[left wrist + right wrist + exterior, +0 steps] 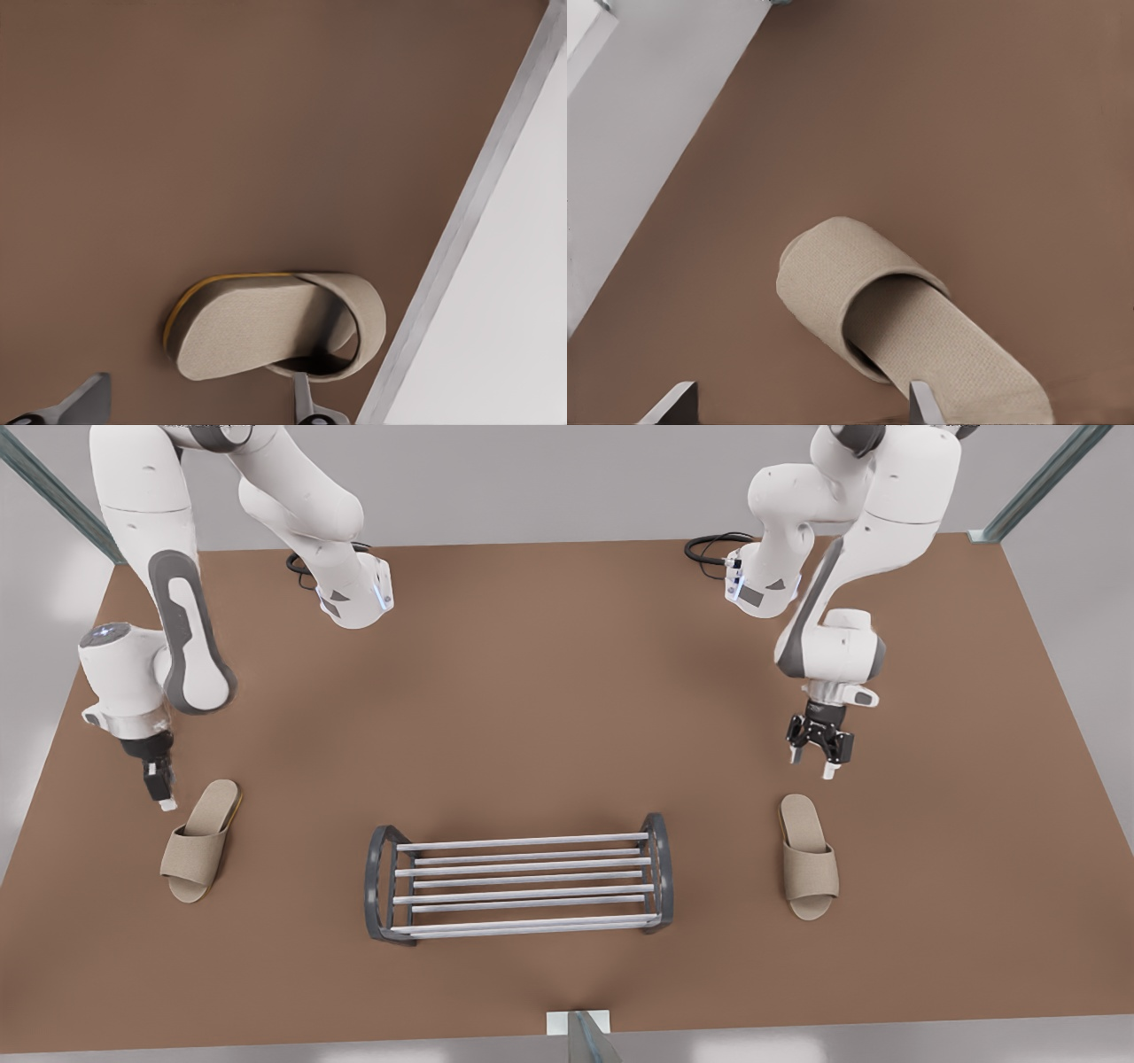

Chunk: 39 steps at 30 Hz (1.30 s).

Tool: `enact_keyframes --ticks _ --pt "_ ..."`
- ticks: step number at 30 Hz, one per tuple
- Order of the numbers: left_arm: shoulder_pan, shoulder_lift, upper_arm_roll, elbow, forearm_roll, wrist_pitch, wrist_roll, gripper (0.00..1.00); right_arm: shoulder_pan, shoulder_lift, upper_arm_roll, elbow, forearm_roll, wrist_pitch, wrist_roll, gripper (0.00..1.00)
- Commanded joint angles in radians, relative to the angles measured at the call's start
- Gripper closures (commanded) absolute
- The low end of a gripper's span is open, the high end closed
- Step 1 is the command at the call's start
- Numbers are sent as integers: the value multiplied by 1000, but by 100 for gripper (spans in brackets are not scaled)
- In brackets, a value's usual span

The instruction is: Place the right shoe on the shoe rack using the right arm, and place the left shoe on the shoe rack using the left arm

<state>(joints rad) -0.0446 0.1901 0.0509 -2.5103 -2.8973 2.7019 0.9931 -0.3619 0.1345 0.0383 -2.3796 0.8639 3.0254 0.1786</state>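
At the lower left of the front view, the left shoe (199, 841) lies flat on the counter (549, 691). Its long axis leans from heel at upper right to open toe at lower left. The left end effector (161, 786) hangs just beside the heel, fingers apart.

It is a fabric slipper and probably light and soft. The strap would likely fold under a pinch, so the firmer sole edge at the heel or mid-length looks the better hold.

The shoe rack (518, 877) stands at lower centre, bars running across the frame and nothing on it.

At the lower right, the right shoe (808, 855) lies nearly upright in the frame, heel up and toe toward the bottom edge. The right end effector (819, 762) hovers just above the heel, fingers spread. I would expect the same handling here.
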Motion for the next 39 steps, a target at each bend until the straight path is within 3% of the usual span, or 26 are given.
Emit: enact_keyframes --ticks 1,3,7,11,13,20,24,39 --pt "11 0 0 -9 -252 -120 1335 0 3 14 -5 33 997 -293 -1480 10" --pt "11 11 0 -10 -323 -179 1346 0 3 50 -6 59 1023 -300 -1777 0" --pt "25 22 -2 1 -393 -211 1340 0 3 158 -86 177 1037 -392 -2165 2" --pt "32 26 -5 21 -448 -221 1268 0 8 200 -90 201 1309 -433 -2582 2" --pt "32 86 -13 79 -468 -220 1199 0 29 235 -112 198 1391 -542 -2731 2" --pt "38 173 -46 225 -525 -182 897 0 14 346 -161 200 1561 -769 -2835 4" --pt "51 224 -69 350 -525 -113 707 0 15 379 -161 247 1569 -778 -2832 4" --pt "100 351 -138 470 -516 -90 415 0 -9 531 -159 361 1567 -866 -2828 3"
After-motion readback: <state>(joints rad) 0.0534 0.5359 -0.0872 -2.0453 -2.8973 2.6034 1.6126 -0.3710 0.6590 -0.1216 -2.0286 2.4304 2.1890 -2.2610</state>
